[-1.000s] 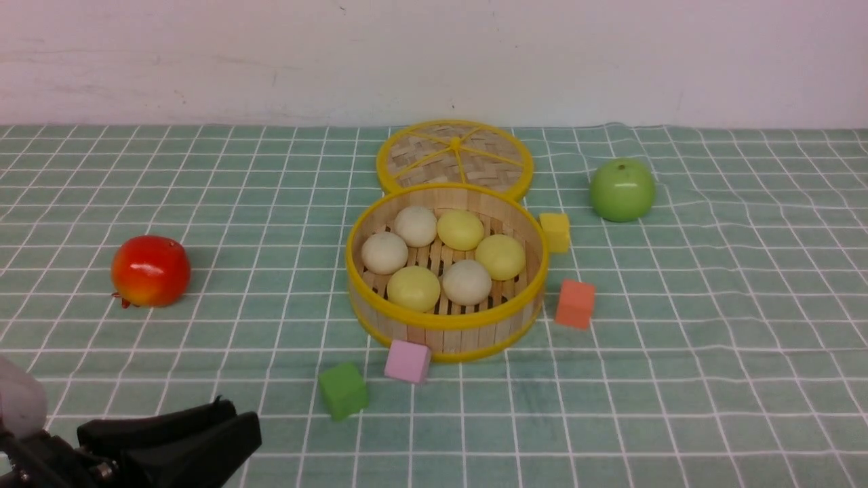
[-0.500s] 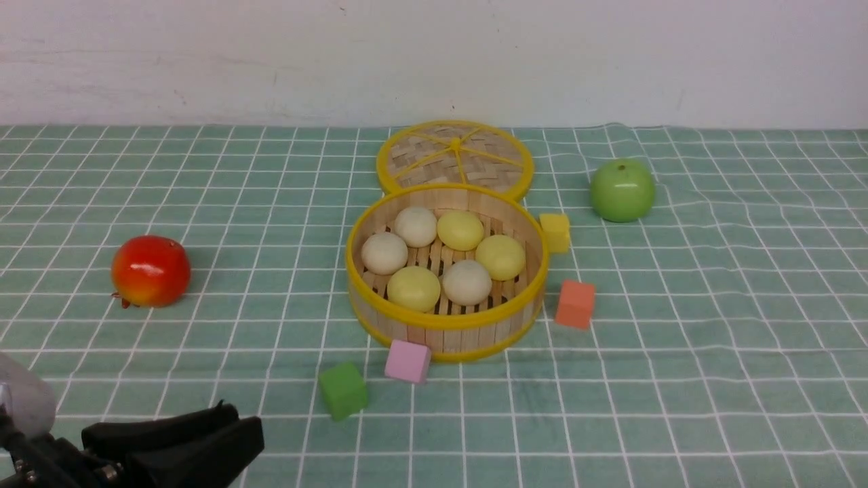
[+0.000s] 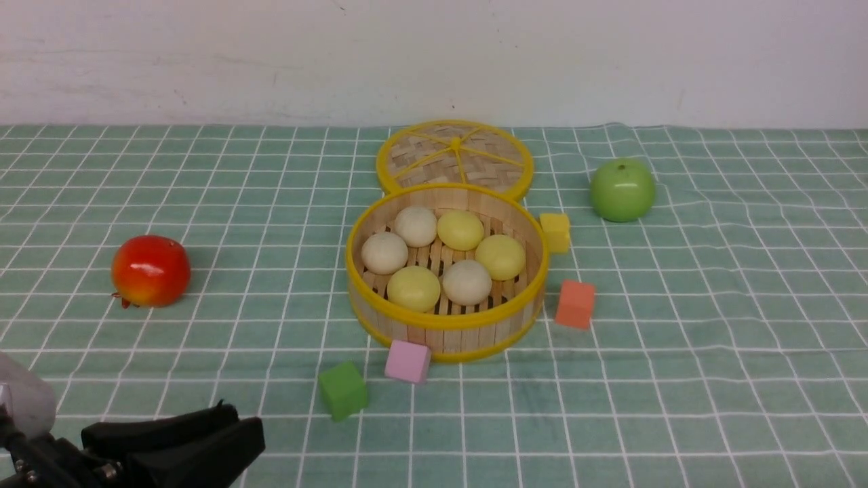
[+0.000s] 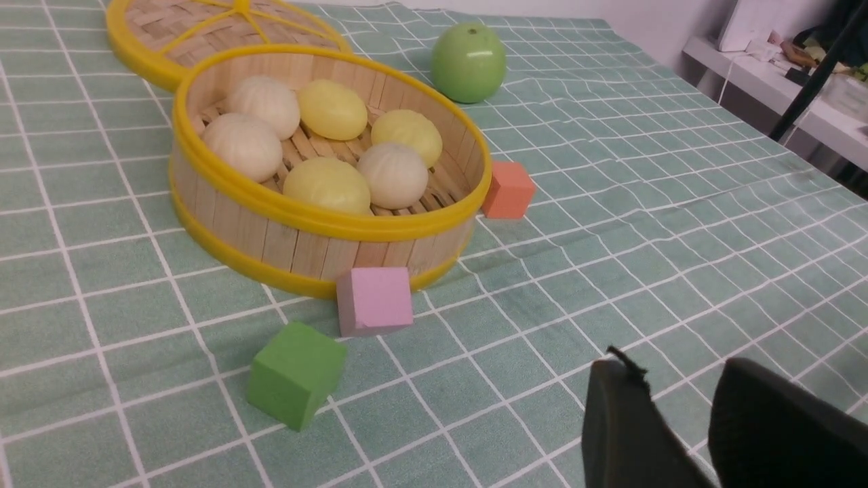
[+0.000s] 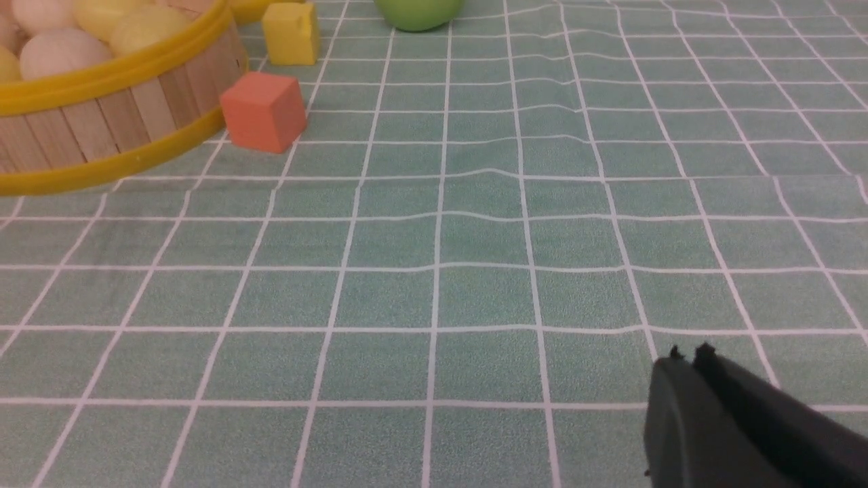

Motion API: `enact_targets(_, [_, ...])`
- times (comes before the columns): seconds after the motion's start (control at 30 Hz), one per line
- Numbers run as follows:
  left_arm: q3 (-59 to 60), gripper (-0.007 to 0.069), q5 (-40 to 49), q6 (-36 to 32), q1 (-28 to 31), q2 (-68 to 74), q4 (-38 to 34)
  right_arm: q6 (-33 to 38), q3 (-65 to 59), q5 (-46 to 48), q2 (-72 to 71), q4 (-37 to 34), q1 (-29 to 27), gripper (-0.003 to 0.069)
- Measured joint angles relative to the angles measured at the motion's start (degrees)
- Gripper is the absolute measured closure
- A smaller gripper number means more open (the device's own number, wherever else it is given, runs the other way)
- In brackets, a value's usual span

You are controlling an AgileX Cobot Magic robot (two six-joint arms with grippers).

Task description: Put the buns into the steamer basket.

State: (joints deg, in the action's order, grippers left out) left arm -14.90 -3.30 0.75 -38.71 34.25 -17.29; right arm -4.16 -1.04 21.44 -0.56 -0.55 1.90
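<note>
1. Front view: all six buns [image 3: 444,257] lie inside the steamer basket [image 3: 445,327], well ahead of the left tool [image 3: 234,444], which sits low at the near edge of the worktop [image 3: 678,352].
2. Left wrist view: the left tool [image 4: 678,407] holds nothing, its jaws standing apart with a gap between them, seemingly half parted; the green cube [image 4: 295,375] and pink cube [image 4: 374,300] lie between it and the basket.
3. Right wrist view: the right tool [image 5: 686,354] is clenched, empty, over bare cloth; the orange cube [image 5: 263,112] is well ahead, beside the basket.

Green apple [image 5: 417,13] cropped by frame edge in right wrist view.
</note>
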Motion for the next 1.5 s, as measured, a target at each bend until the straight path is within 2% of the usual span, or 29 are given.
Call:
enact_targets(0.3, [0.18,0.0423,-3.20,0.00,1.58,-6.12,0.17,0.00,0.00,0.00,0.00,0.00,0.00,0.0641])
enact_targets(0.47, [0.48,0.0418,-4.64,0.00,9.12,-14.90,0.83,0.00,0.00,0.00,0.00,0.00,0.00,0.0636])
enact_targets(0.7, [9.41,0.0420,-8.09,1.67,26.19,-24.53,1.59,0.00,0.00,0.00,0.00,0.00,0.00,0.0624])
enact_targets(0.73, [9.81,0.0422,-8.09,1.87,27.15,-24.92,1.65,0.00,0.00,0.00,0.00,0.00,0.00,0.0623])
enact_targets(0.77, [13.53,0.0442,-7.80,2.49,30.62,-28.60,2.82,0.00,0.00,0.00,0.00,0.00,0.00,0.0620])
enact_targets(0.8, [13.53,0.0447,-7.61,2.57,31.02,-29.06,2.82,0.00,0.00,0.06,0.00,0.00,0.00,0.0620])
enact_targets(0.87, [16.09,0.0521,-2.65,2.77,35.26,-33.80,6.68,0.00,0.00,0.06,0.00,0.00,0.00,0.0616])
enact_targets(0.93, [16.20,0.0579,2.78,2.84,36.51,-34.68,9.68,0.00,0.00,0.06,-0.05,0.00,-0.04,0.0615])
enact_targets(1.0, [16.20,0.0638,12.24,3.31,37.32,-34.84,13.02,0.00,0.00,0.06,-0.05,0.00,-0.04,0.0613])
enact_targets(1.03, [16.20,0.0638,13.24,3.54,37.39,-34.84,13.25,0.00,0.00,0.06,-0.05,0.00,-0.04,0.0612])
enact_targets(1.07, [16.33,0.0638,19.98,4.60,37.39,-34.84,14.22,0.00,0.00,0.06,-0.06,0.00,-0.04,0.0610])
enact_targets(1.13, [16.69,0.0638,25.53,5.84,37.39,-34.84,15.39,0.00,0.00,0.06,-0.06,0.00,-0.04,0.0607])
enact_targets(1.5, [16.63,0.0638,24.96,12.90,37.39,-34.84,15.22,0.00,0.00,0.06,-0.06,0.00,-0.04,0.0587])
